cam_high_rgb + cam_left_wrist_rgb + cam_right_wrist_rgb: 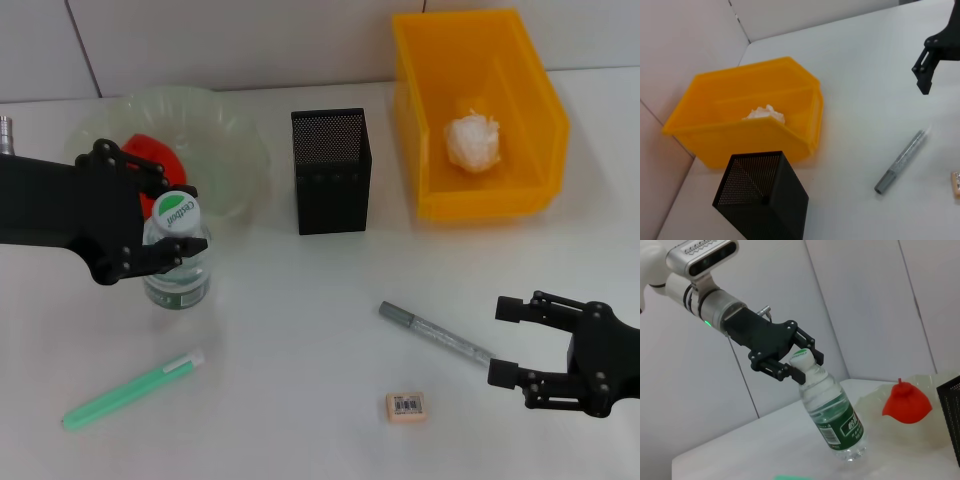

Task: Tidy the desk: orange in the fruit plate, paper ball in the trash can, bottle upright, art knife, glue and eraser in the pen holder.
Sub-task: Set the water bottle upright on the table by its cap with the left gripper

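Observation:
A clear water bottle (178, 272) with a green label is held tilted in front of the fruit plate (232, 135). It leans slightly in the right wrist view (836, 412). My left gripper (186, 220) is shut on its white cap and neck. The orange (152, 150) lies in the plate. The paper ball (472, 140) lies in the yellow bin (540, 90). The grey art knife (435, 333), the eraser (406, 406) and the green glue stick (133, 389) lie on the table. My right gripper (503, 342) is open and empty, just right of the knife's end.
The black mesh pen holder (330, 170) stands upright at the middle back, between the plate and the bin. The left wrist view shows the holder (762, 197), the bin (740, 125), the knife (902, 160) and my right gripper (929, 67) farther off.

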{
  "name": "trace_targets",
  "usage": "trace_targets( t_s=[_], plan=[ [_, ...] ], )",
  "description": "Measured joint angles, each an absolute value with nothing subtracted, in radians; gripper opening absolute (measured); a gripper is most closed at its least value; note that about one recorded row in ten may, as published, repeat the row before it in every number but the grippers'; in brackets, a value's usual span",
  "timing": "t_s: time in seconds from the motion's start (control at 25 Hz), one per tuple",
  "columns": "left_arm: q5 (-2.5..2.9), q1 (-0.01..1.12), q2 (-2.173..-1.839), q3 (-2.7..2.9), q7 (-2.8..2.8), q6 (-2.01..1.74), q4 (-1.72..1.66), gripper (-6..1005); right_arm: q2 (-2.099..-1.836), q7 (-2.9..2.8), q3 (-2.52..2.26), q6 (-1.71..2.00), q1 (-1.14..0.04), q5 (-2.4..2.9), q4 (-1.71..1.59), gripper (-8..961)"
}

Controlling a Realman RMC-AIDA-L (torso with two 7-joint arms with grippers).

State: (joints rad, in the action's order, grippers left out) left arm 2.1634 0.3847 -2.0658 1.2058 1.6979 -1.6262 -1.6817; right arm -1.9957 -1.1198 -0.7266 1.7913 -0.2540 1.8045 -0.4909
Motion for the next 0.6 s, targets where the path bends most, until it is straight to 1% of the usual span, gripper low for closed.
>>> trace_targets(
  t_s=[0.2,0.28,0.6],
  plan=[
    [2.165,0.392,-2.065,1.191,1.720,-1.641,-1.677,491,-1.996,-1.121,-0.718,1.789,-0.263,1.826,-0.490,839],
    [2.168,0.438,-2.063,1.085,1.785,-1.693,-1.621,495,-1.996,-1.121,-0.719,1.787,-0.264,1.826,-0.488,839],
    [2.162,0.503,-2.061,0.934,1.844,-1.788,-1.527,511,-1.998,-1.121,-0.718,1.785,-0.264,1.828,-0.488,839]
  ],
)
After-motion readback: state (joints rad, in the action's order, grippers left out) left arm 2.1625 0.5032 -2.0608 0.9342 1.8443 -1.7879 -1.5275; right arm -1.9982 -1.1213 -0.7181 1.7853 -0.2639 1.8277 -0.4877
